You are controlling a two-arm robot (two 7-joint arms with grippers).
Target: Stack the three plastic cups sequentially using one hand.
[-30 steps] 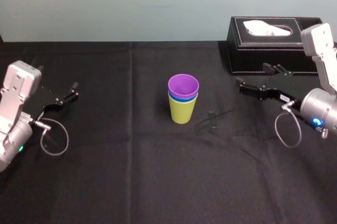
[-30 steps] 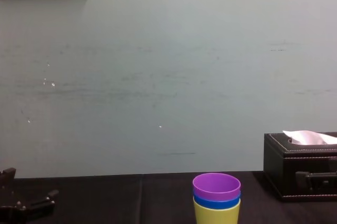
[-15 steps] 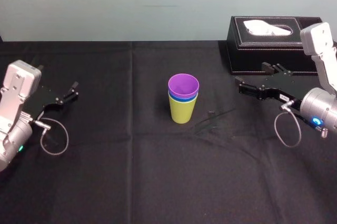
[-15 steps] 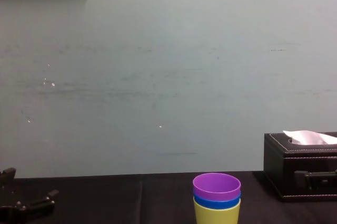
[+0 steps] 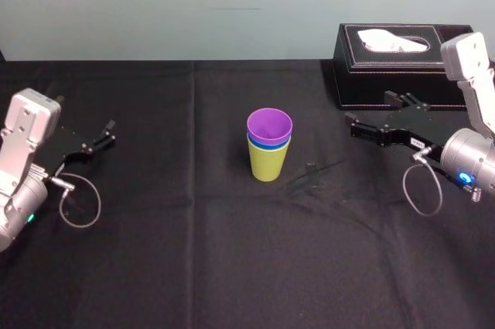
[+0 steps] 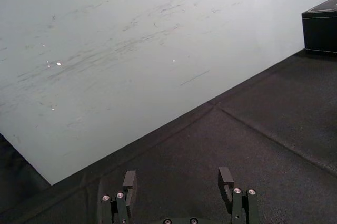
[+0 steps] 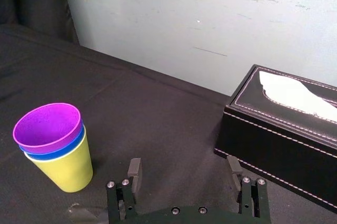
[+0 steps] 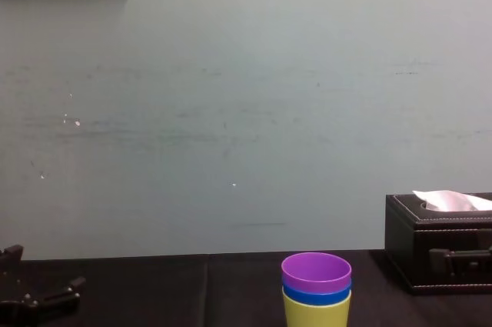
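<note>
At the table's right side, the right gripper (image 5: 370, 109) hangs empty, its long black jaws spread apart, just in front of the black tissue box (image 5: 394, 73) and well apart from the cups. Over the last second it has hardly shifted, and the three plastic cups (image 5: 269, 145) have not moved at all. The purple cup (image 5: 269, 124) sits nested in the blue cup (image 5: 268, 144), and that in the yellow-green cup (image 5: 267, 163), upright at the centre of the black cloth (image 5: 193, 251). By that showing the stacking looks finished, with the arm clear. The cups are smooth, tapered plastic with round rims. The box is stitched and leather-look, with white tissue at its slot. The cloth is matte and creased. The left gripper (image 6: 178, 174) sits parked at far left, jaws apart.
</note>
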